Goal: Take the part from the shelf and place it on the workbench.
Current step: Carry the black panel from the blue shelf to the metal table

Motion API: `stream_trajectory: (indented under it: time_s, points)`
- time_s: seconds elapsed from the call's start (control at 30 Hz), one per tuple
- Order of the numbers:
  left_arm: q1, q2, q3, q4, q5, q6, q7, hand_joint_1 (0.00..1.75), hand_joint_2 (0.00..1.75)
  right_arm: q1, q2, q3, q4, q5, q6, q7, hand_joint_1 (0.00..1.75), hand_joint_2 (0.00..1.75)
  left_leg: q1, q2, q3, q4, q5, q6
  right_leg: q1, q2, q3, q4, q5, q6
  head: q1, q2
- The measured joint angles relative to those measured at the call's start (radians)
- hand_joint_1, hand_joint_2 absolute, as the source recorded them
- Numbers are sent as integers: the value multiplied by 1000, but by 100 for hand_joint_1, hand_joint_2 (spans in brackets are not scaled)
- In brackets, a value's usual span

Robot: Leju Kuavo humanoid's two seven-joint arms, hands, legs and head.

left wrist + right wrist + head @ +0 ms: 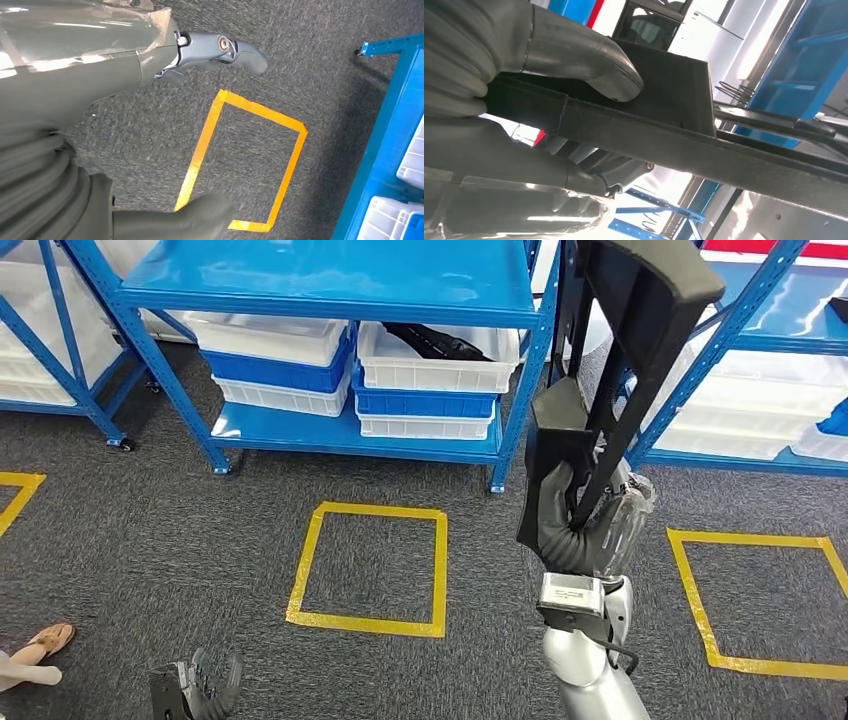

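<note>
A long black frame-shaped part (pixel 620 350) is gripped in the right hand (pixel 580 525), raised before the blue shelf (pixel 330 285). The left hand (pixel 195 685) hangs low, fingers apart, holding nothing. Risk: the overhanging part may be knocked against the shelf upright (pixel 530 370) during turning, or twist loose.

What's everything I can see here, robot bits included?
Part: one, black, held up by the right hand.
Shelves: blue, standing at the back.
Bins: several, white and blue, stacked on the lower shelf.
Tape squares: yellow, on the grey carpet.
Person's foot: one, in a sandal, at the left edge.
Right hand: grey, gripping the part.
Left hand: dark grey, hanging low, holding nothing.
</note>
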Motion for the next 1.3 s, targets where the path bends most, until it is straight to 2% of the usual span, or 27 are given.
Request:
stream_trajectory:
  time_s: [0.03, 0.07, 0.1, 0.13, 0.17, 0.23, 0.27, 0.33, 0.37, 0.43, 0.47, 0.5, 0.53, 0.57, 0.6, 0.67, 0.73, 0.83, 0.9, 0.97, 1.03, 1.07, 1.1, 1.13, 1.2, 1.23, 1.3]
  points:
    - [-1, 0, 0, 0, -1, -1, 0, 0, 175, 2, -2, 0, 0, 0, -1, 0, 175, 175, -5, 1, -14, 0, 10, 2, 3, 0, 0, 40, -4, 3, 0, 0]
    - [-1, 0, 0, 0, -1, -3, 0, 0, 175, 5, -3, -1, 0, 2, -2, 0, 175, 175, -9, 2, -29, 0, 21, 4, 6, 0, 13, 53, 16, 9, 1, 0]
    - [-3, 0, 0, 0, -1, -6, 0, 0, 175, 7, -3, -2, 0, 5, -2, 1, 175, 175, -14, 2, -44, 0, 32, 5, 10, 0, 40, 35, 47, 14, 0, 0]
    - [-4, -1, 1, 0, -1, -9, 0, 0, 175, 8, -3, -4, 0, 10, -2, 2, 175, 175, -17, 3, -57, 1, 44, 5, 15, 0, 80, -11, 71, 13, 0, 0]
    - [-6, -2, 1, 0, 0, -13, 0, 0, 175, 9, -2, -6, -1, 15, -2, 4, 175, 175, -21, 3, -67, 1, 55, 4, 22, -1, 139, -89, 74, 4, 1, 0]
    - [-10, -3, 1, 1, 2, -19, 0, 0, 175, 6, 1, -12, -3, 24, 0, 8, 175, 175, -24, 4, -75, 0, 75, -2, 33, -1, 227, -232, 42, -20, -1, 0]
    - [-11, -3, 1, 1, 4, -21, 0, 0, 175, 3, 2, -14, -4, 27, 1, 8, 175, 175, -24, 5, -76, -4, 86, -7, 37, -1, 248, -274, 29, -29, -1, 0]
    - [-12, -2, 2, 1, 7, -24, 0, 0, 175, 0, 6, -17, -3, 31, 4, 9, 175, 175, -22, 3, -79, -8, 94, -17, 29, -1, 243, -286, 42, -37, -2, 0]
    - [-11, -2, 2, 0, 9, -25, 0, 0, 175, -1, 9, -18, -2, 32, 5, 9, 175, 175, -19, 1, -85, 4, 75, -23, 21, -2, 240, -288, 52, -45, -3, 0]
    - [-9, -1, 4, 0, 10, -25, 0, 0, 175, -3, 15, -19, 0, 32, 6, 9, 175, 175, -10, -2, -111, 84, -11, -41, 10, -4, 233, -289, 71, -56, -6, 0]
    - [-9, -1, 4, 0, 10, -25, 0, 0, 175, -4, 17, -19, 2, 31, 7, 9, 175, 175, -4, -2, -128, 148, -56, -50, 9, -5, 227, -289, 78, -58, -9, 0]
    - [-8, -1, 4, 0, 10, -25, 0, 0, 175, -3, 18, -19, 5, 30, 7, 8, 175, 175, 2, -2, -145, 214, -85, -59, 7, -6, 221, -288, 84, -56, -9, 0]
    - [-7, -1, 4, 0, 11, -24, 0, 0, 175, -3, 18, -19, 8, 28, 8, 7, 175, 175, 9, -2, -152, 261, -93, -67, 5, -6, 214, -286, 89, -53, -10, 0]
    - [-5, -1, 5, 0, 11, -24, 0, 0, 175, -2, 18, -19, 12, 25, 8, 5, 175, 175, 16, -1, -142, 272, -83, -74, 2, -7, 209, -284, 92, -49, -10, 0]
    - [-4, -1, 5, -1, 11, -23, 0, 0, 175, -1, 18, -19, 16, 23, 8, 4, 175, 175, 23, 0, -112, 244, -61, -82, -2, -7, 205, -281, 94, -47, -10, 0]
    - [-3, -1, 6, -5, 12, -22, 0, 0, 175, 0, 18, -19, 21, 21, 8, 1, 175, 175, 34, 3, -21, 119, -23, -93, -7, -7, 195, -271, 91, -39, -11, 0]
    - [-2, -1, 10, -8, 12, -21, 0, 0, 175, -1, 20, -19, 23, 21, 8, 0, 175, 175, 34, 1, 30, 36, -16, -90, -3, -7, 186, -260, 89, -25, -10, 0]
    - [2, -1, 16, -9, 12, -19, 0, 0, 175, -1, 24, -20, 25, 21, 7, -2, 175, 175, 25, -2, 29, 13, -26, -65, 3, -6, 175, -257, 93, -6, -8, 0]
    - [4, -1, 17, -10, 12, -18, 0, 0, 175, 0, 24, -21, 26, 20, 6, -2, 175, 175, 26, -1, 26, 3, -20, -49, 2, -6, 160, -239, 81, 0, -8, 0]
    - [5, -2, 18, -13, 12, -18, 0, 0, 175, 1, 24, -24, 26, 17, 6, -2, 175, 175, 26, -1, 21, -2, -13, -34, -1, -4, 117, -153, 36, -6, -8, 0]
    - [7, -2, 19, -14, 11, -19, 0, 0, 175, 3, 23, -29, 30, 21, 5, 0, 175, 175, 23, -1, 13, -2, -7, -24, -1, -2, 50, -18, -16, -11, -7, 0]
    - [9, -3, 19, -14, 11, -19, 0, 0, 175, 5, 22, -32, 33, 29, 3, 3, 175, 175, 22, -1, 10, -2, -5, -22, -1, -1, 28, 25, -26, -8, -7, 0]
    - [11, -4, 19, -14, 10, -20, 0, 0, 175, 6, 21, -36, 36, 38, 1, 5, 175, 175, 22, -2, 8, -2, -3, -21, -1, -1, 23, 36, -21, -2, -7, 0]
    - [13, -4, 19, -14, 10, -20, 0, 0, 175, 7, 20, -40, 40, 47, 0, 7, 175, 175, 22, -3, 7, -1, -1, -22, -2, -1, 40, 2, 0, 7, -7, 0]
    - [13, -6, 19, -14, 10, -20, 0, 0, 175, 7, 18, -45, 45, 58, -2, 9, 175, 175, 20, -5, 5, 0, 4, -29, -7, 0, 107, -138, 57, 22, -6, 0]
    - [13, -7, 19, -14, 10, -20, 0, 0, 175, 7, 18, -46, 46, 61, -2, 10, 175, 175, 18, -6, 3, 1, 6, -34, -8, 2, 135, -197, 79, 22, -6, 0]
    - [13, -7, 19, -14, 9, -20, 0, 0, 175, 7, 17, -49, 49, 62, -3, 10, 175, 175, 14, -7, -2, 2, 14, -46, -4, 6, 151, -241, 96, 12, -6, 0]
